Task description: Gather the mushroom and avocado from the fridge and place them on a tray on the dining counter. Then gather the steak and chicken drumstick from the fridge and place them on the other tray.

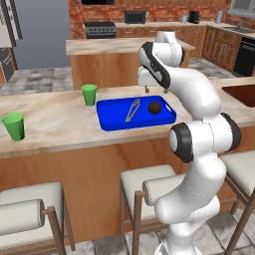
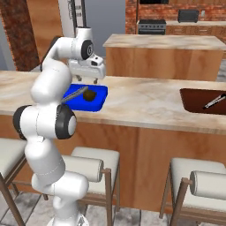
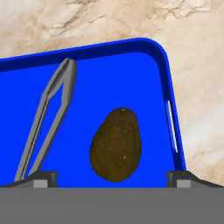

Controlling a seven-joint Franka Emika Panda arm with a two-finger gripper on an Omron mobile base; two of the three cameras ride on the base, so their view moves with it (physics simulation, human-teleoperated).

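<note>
Blue and raised at the rim, the tray (image 3: 162,57) lies on the beige marble-look table (image 1: 55,122), holding the dark avocado (image 3: 116,145) beside a pair of grey tongs (image 3: 46,118). The end effector (image 3: 111,177) hangs just above the avocado with its jaws spread wide and empty, one on either side of it. The dark brown tray (image 2: 198,98) lies well apart on the same table, two green cups (image 1: 89,94) on the other side.

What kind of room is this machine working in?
Most likely a home kitchen: a stove and microwave against a brick wall, an island, and a dining counter with padded stools.
</note>
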